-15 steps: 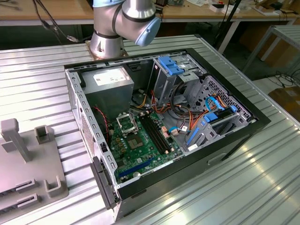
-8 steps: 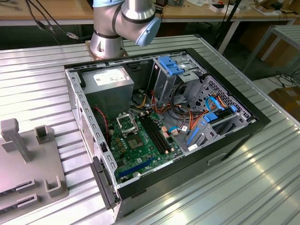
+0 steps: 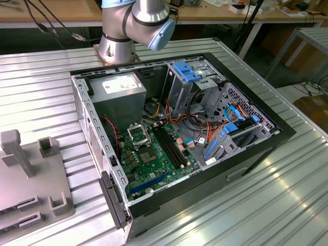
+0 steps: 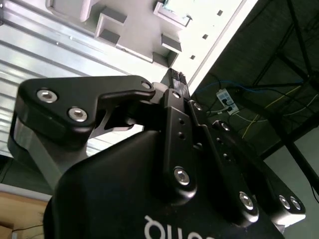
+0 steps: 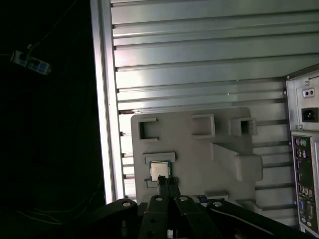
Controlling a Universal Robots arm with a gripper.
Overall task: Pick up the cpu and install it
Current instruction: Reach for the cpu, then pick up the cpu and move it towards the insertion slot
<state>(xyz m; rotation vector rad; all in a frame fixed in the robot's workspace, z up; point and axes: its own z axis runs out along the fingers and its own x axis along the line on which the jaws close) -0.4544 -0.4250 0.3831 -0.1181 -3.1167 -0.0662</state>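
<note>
Found the cpu [image 5: 159,170] lying flat, silvery face up, in a shallow recess of the grey fixture tray [image 5: 199,149]. Placed the tray on the ribbed metal table [image 3: 41,92] at the exterior view's left, beside the open computer case [image 3: 287,134] and outside it.

Judged the task barely begun: chip not lifted, nothing installed. Noted the black socket [image 3: 137,135] on the motherboard [image 3: 154,164], deep in the case, with no silvery chip seated in it as far as can be made out. Left to do: the whole pickup, the carry across to the case, the seating.

Saw the gripper [image 5: 167,183] in the first wrist view lined up with the cpu, fingers [image 4: 174,114] closed together in both wrist views and clamping nothing.

Limits of inspection:
- Cannot tell how high the fingertips stand above the chip, though they are not touching it.
- Found one edge of the cpu covered by the fingertips.
- Cannot make out whether the socket's metal frame is raised or latched.
- Found the arm [image 3: 136,20] cut off above its lower joints, and the tray cut by the frame, in the exterior view.
</note>
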